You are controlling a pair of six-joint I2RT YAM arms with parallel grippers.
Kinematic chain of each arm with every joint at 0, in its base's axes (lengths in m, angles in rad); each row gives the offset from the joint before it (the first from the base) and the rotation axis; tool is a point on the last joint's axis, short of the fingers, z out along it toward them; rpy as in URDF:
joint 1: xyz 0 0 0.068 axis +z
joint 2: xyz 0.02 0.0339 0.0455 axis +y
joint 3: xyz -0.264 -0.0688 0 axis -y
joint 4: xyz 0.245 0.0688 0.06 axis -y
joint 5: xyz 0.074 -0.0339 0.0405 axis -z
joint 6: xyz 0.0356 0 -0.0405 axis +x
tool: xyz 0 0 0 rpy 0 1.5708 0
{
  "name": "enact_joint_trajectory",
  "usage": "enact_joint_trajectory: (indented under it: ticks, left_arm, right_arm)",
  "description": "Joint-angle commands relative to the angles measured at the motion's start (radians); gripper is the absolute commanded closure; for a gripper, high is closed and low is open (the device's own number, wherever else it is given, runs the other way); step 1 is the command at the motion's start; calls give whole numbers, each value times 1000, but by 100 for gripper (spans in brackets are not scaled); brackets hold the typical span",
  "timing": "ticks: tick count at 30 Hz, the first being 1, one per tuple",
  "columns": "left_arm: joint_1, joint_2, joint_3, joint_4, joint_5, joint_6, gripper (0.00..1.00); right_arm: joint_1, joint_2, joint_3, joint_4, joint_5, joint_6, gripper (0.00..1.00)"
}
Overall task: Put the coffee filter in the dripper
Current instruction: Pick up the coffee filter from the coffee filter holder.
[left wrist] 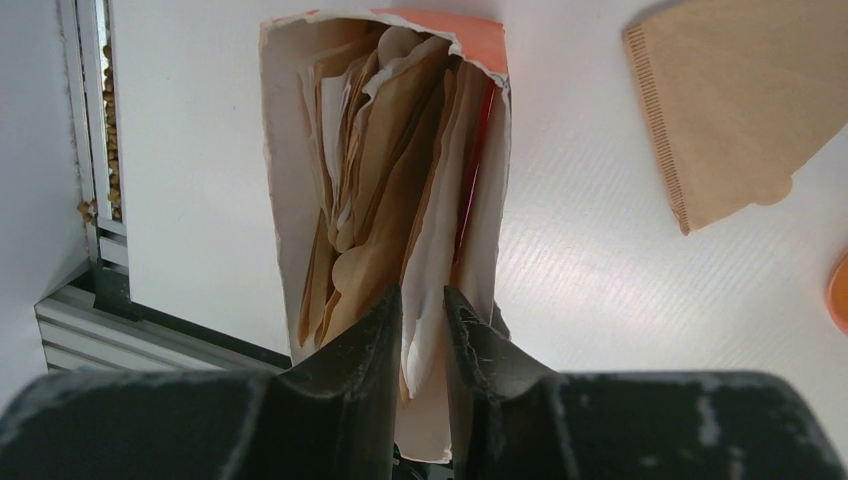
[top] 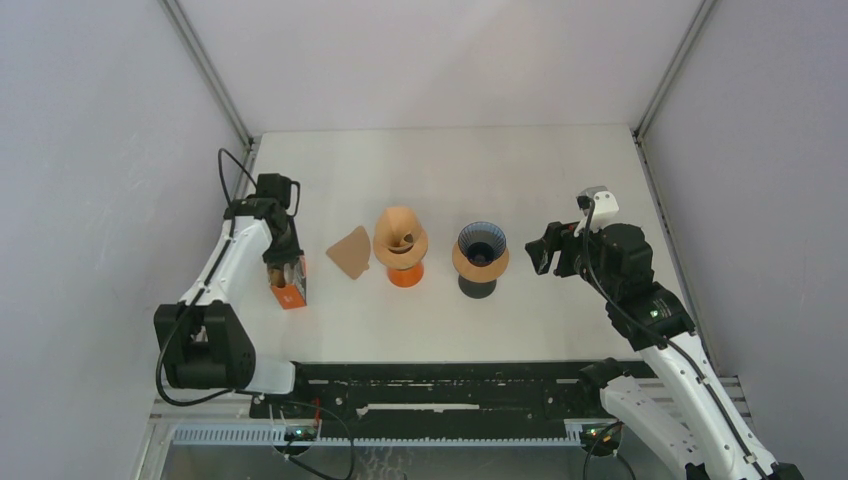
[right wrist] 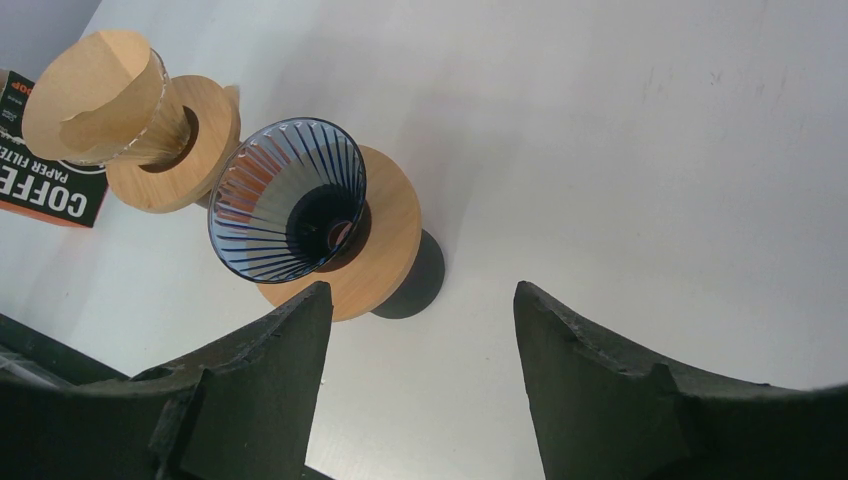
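Left claw [left wrist: 422, 300] slightly open at a boxed filter [left wrist: 428, 260] inside the torn-open filter box [left wrist: 285, 150]. A loose coffee filter [left wrist: 740, 110] lies flat on the worktop [left wrist: 600, 260] beside the box. Right claw [right wrist: 420, 290] released, jaws wide, near the blue dripper [right wrist: 280, 200].

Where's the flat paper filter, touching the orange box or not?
Apart. The left wrist view shows bare table between the flat filter and the box; the top view agrees.
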Motion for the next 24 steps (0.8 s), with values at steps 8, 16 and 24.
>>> enact_joint_trajectory:
  ticks: [8, 16, 24]
  left_arm:
    - [5, 18, 67, 6, -58, -3, 77]
    - [5, 33, 69, 12, -96, 2, 82]
    - [5, -5, 79, 6, -107, 4, 91]
  right_arm:
    - [-7, 5, 2, 53, -12, 4, 25]
    - [-6, 11, 2, 52, -13, 3, 25]
    - [-7, 11, 2, 52, -10, 4, 25]
